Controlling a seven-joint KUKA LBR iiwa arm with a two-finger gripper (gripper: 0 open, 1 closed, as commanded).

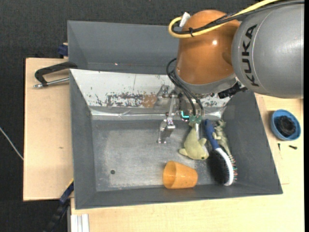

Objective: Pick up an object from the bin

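Note:
My gripper (180, 126) hangs below the orange wrist cover over the back middle of the bin, open. Its left finger (165, 129) points down at bare floor, and the right finger is by the top end of a pale yellow soft toy (194, 148). Nothing shows between the fingers. The toy lies just right of and below the gripper. Right of the toy lies a hairbrush (219, 162) with a blue handle and a black head. An orange plastic cup (179, 175) lies on its side near the front wall, below the gripper.
A small beige-green thing (221, 132) lies behind the brush against the right wall, partly hidden. The left half of the bin floor is bare metal. The arm and its orange cover hide the back right corner.

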